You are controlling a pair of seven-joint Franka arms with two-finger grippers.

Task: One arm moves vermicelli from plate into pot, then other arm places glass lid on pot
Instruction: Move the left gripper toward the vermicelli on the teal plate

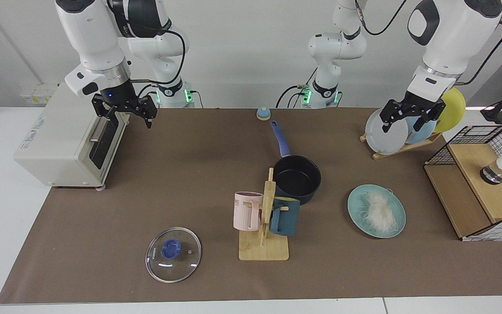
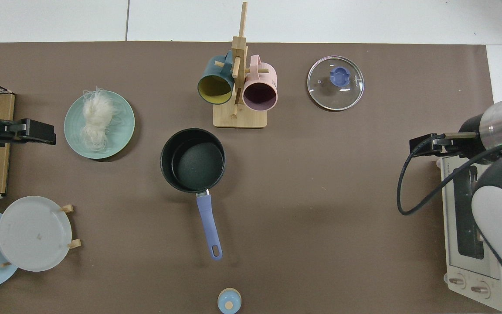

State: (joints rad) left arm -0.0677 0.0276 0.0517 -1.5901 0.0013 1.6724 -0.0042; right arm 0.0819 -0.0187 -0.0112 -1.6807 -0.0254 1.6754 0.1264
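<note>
Hovering high, both hands, nothing gripped. Left hand (image 1: pixel 406 120) hangs in the air in front of the plate rack (image 1: pixel 401 148), fingers spread wide, empty. Right hand (image 1: pixel 123 111) hangs above the front of the toaster oven (image 1: pixel 66 139), fingers likewise spread apart, empty.

Vermicelli (image 1: pixel 379 209) sits as a loose clump on the teal plate (image 1: pixel 357 213), on the counter (image 1: pixel 168 174), below the left hand and nearer the camera in the facing view. In the top view the left hand (image 2: pixel 39 131) is just beside that plate's edge (image 2: pixel 122 131), not touching; the noodle clump (image 2: pixel 96 120) covers the plate's middle, with a few strands out toward the rim.

Pot (image 1: pixel 296 179) stands upright and empty, between the two hands but much closer to the left one, blue handle pointing toward the arm bases. It's just behind the wooden mug stand (image 1: pixel 264 244), which carries a pink mug (image 1: pixel 246 211) and a dark teal mug (image 1: pixel 285 216). Pot and teal plate are near each other, apart.

Glass lid (image 1: pixel 173 255) lies flat on the counter, knob up, well below and forward of the right hand, near the counter's camera-side edge. In the top view the right hand (image 2: pixel 425 144) is well apart from the lid (image 2: pixel 335 83).

Small blue-topped knob-like object (image 1: pixel 263 113) sits at the counter's far edge, between the arm bases. Wire-and-wood basket (image 1: pixel 477 183) is beside the left hand, outboard of the teal plate.
</note>
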